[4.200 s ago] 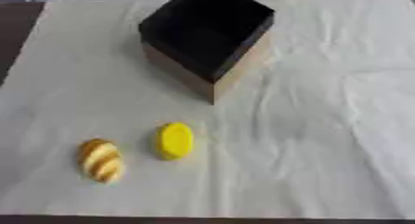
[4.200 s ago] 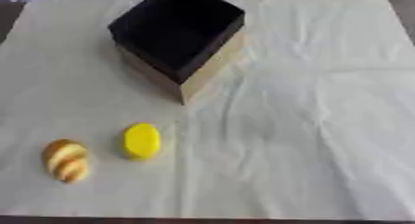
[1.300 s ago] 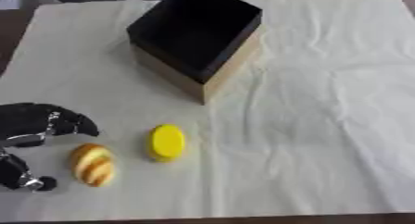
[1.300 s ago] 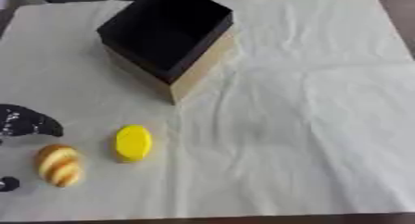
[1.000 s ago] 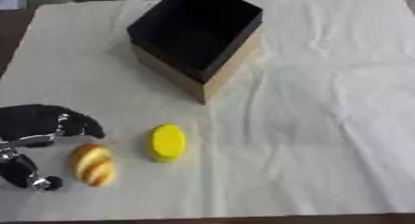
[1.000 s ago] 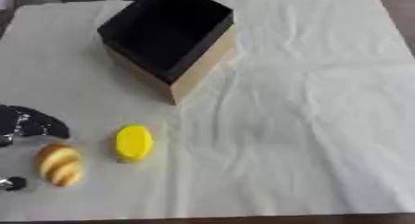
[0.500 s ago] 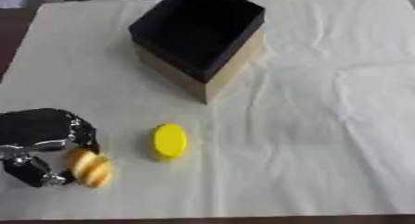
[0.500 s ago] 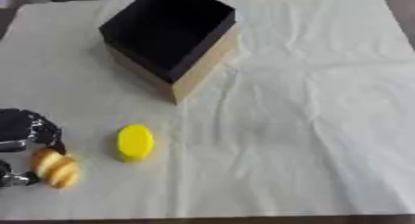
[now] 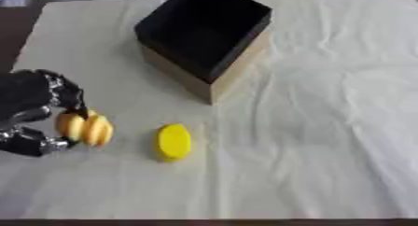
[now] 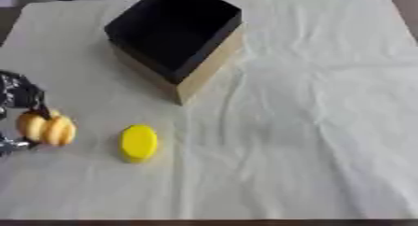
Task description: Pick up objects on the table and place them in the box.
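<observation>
One white cloth covered the table, and on it, up and to the right of the left hand, stood the open black-lined box. The hand's fingers and thumb were clamped on the ridged yellow-brown bread roll. Just right of it lay a yellow oval object.

left hand now closed on bread roll, roll raised

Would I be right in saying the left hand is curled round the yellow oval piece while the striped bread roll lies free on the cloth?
Not quite: it is the reverse. In the left eye view the left hand is curled round the striped bread roll, and the yellow oval piece lies free on the cloth.
</observation>
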